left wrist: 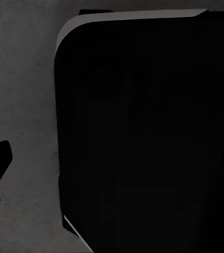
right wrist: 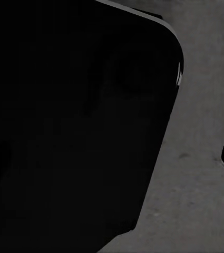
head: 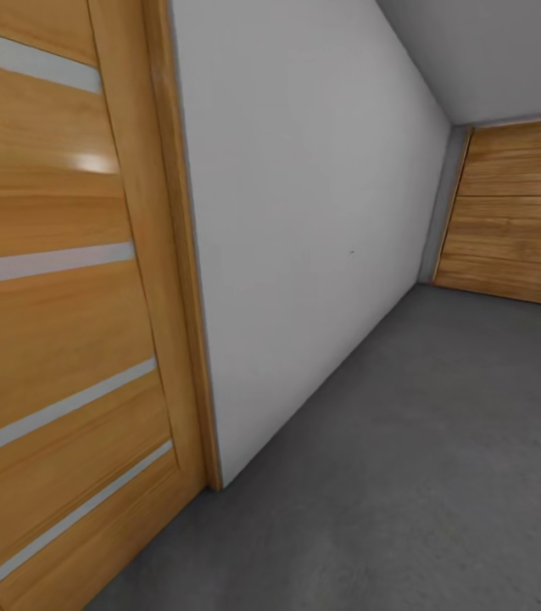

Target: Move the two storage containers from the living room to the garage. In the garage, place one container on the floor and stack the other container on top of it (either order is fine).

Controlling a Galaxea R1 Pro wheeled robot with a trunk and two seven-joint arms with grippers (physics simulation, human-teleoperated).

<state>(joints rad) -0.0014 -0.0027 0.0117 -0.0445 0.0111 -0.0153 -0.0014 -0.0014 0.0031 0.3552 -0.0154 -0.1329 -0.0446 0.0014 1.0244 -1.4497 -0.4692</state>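
Grey concrete, rough and matte, makes up the floor (head: 440, 475) of the garage, running from the near foreground away to the far end of the room. Along the head view's left stands a wooden door (head: 58, 322) with pale horizontal strips set into its panels (one patch of glare sits high on it), framed by a wooden jamb that meets a plain white-grey wall (head: 304, 238). That wall runs back to a corner, where a wide wooden panel door (head: 516, 212) closes off the far side, under a pale ceiling.

Each wrist camera looks down at the same dark concrete. A large black rounded body (left wrist: 143, 132) takes up most of the left wrist view, with a small dark tip at one edge; a similar black mass (right wrist: 75, 126) covers much of the right wrist view. Neither picture shows fingers clearly, so I cannot tell whether either gripper is released or clenched.
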